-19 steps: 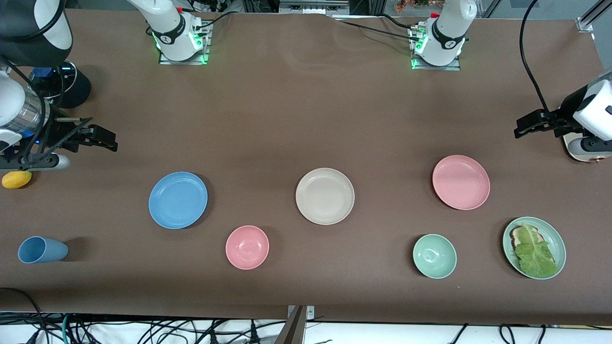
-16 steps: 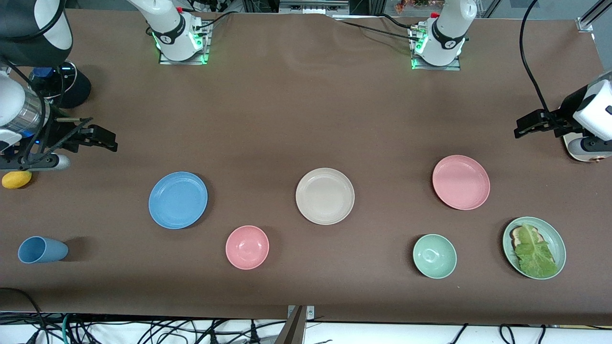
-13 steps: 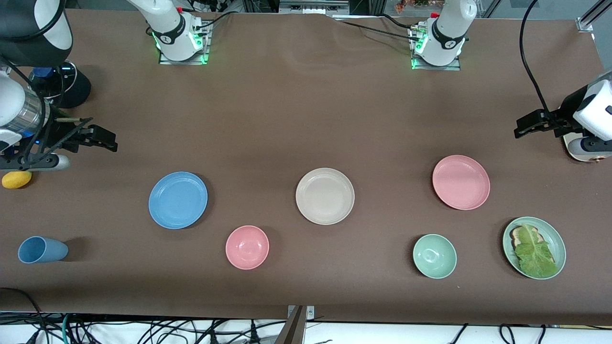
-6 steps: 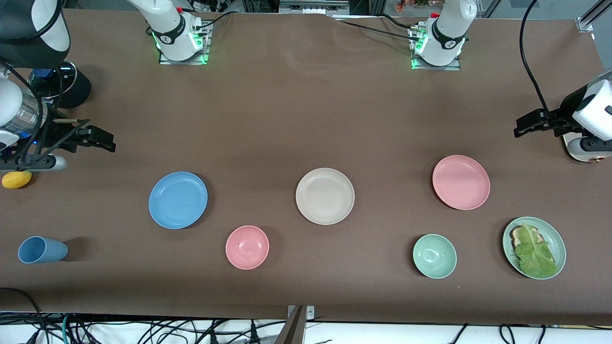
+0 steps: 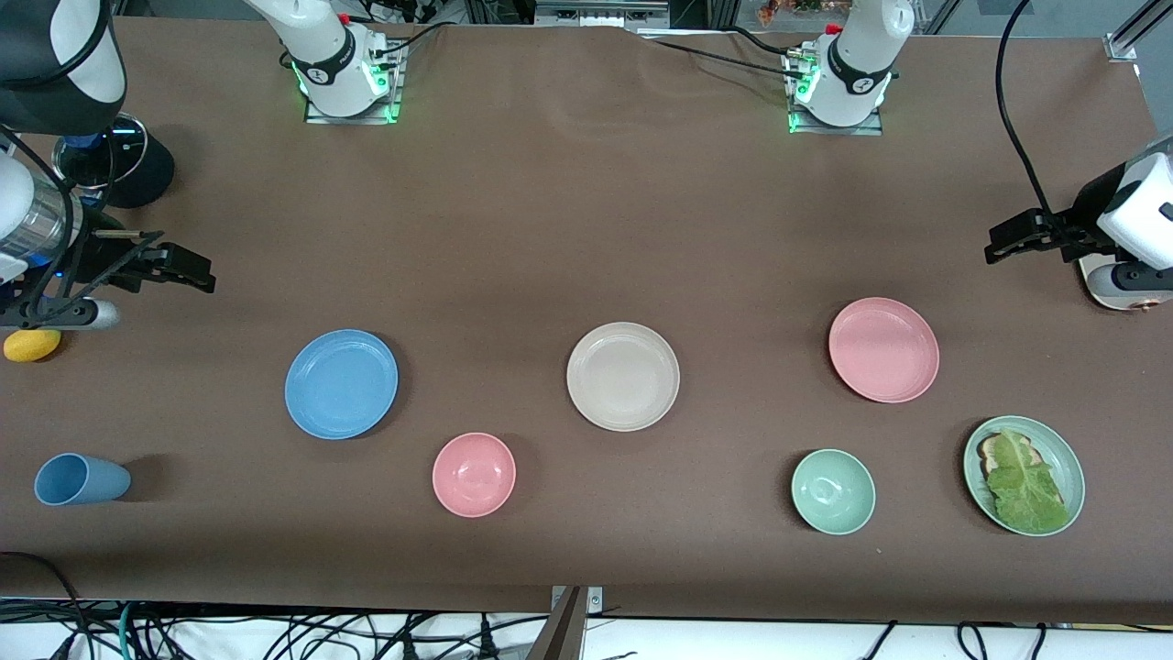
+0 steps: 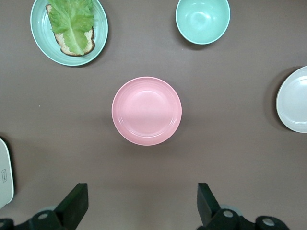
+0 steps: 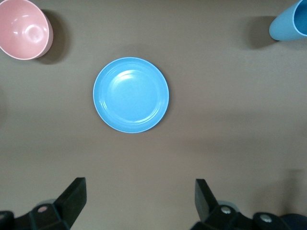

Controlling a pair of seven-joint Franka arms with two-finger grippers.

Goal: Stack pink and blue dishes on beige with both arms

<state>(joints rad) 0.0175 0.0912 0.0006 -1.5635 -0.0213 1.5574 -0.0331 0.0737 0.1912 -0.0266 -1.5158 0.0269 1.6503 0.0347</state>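
A: While both arms hang up high, where do the claws sit?

B: The left claw [image 5: 999,246] is over bare table [image 5: 586,220] at the left arm's end, jaws spread wide, holding nothing. In its wrist view the fingers [image 6: 74,206] stand well apart, and the pink plate [image 6: 147,110] lies ahead of them with open brown cloth all round its rim.

A: And the right one?

B: The right claw [image 5: 197,275] is over the table at the right arm's end, equally wide and empty. Ahead of it lies the blue plate [image 7: 131,95], nothing touching its edge. The pink bowl [image 7: 23,28] and the blue cup [image 7: 290,21], lying on its side, are past the plate, each well apart from it.

A: The beige plate [image 5: 623,376]?

B: Between the two claws, mid-table, alone, with room on every side.

A: Surfaces?

B: All three plates are round, shallow and glossy with a low raised rim. The table covering is dull brown. The green bowl [image 6: 202,20] is deeper, and the green plate [image 6: 69,29] carries a lettuce leaf [image 6: 72,21] on bread.
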